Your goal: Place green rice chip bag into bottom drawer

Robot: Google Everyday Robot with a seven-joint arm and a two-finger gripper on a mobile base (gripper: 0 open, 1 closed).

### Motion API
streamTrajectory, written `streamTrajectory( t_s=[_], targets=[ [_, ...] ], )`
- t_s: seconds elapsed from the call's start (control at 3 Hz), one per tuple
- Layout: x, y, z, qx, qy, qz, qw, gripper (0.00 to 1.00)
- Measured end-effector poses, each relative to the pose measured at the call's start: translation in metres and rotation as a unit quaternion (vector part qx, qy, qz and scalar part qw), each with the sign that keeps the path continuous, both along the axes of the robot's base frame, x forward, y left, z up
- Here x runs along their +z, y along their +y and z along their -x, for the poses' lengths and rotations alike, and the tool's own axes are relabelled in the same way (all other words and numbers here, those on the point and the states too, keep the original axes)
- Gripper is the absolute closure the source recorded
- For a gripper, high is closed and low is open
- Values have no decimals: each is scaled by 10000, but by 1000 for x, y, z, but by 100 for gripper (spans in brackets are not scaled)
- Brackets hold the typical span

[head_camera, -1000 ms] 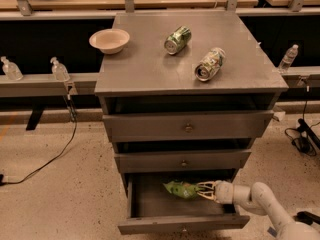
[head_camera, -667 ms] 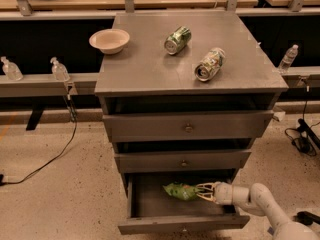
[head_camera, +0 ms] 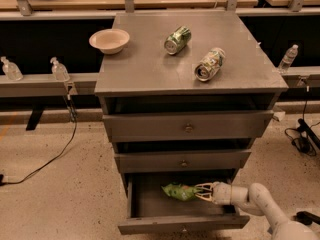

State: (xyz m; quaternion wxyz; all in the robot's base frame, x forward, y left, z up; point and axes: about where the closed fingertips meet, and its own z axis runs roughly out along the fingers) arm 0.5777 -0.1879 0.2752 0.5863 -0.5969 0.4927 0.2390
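Note:
The green rice chip bag (head_camera: 177, 191) is inside the open bottom drawer (head_camera: 150, 225), near the middle of the tray. My gripper (head_camera: 201, 193) reaches in from the right and its fingers (head_camera: 202, 187) are opening at the bag's right end. The white arm runs off to the lower right corner. Whether the bag rests on the drawer floor or hangs just above it is not clear. The middle drawer (head_camera: 183, 161) and the top drawer (head_camera: 188, 126) above are shut or nearly shut.
On the cabinet top (head_camera: 145, 66) lie two green-and-white drink cans (head_camera: 178, 39) (head_camera: 209, 64) on their sides and a pale bowl (head_camera: 109, 40). Clear bottles (head_camera: 59, 70) (head_camera: 288, 58) stand on a ledge behind. Cables (head_camera: 50, 159) lie on the speckled floor on both sides.
The gripper and bag have hardly moved; the bag sits at about the same spot in the bottom drawer.

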Motion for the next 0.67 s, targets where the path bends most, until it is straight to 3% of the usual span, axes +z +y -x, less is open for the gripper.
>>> streamTrajectory(
  t_s=[0.67],
  targets=[
    [-1,6,0,40,16,-23,10000,5]
  ],
)
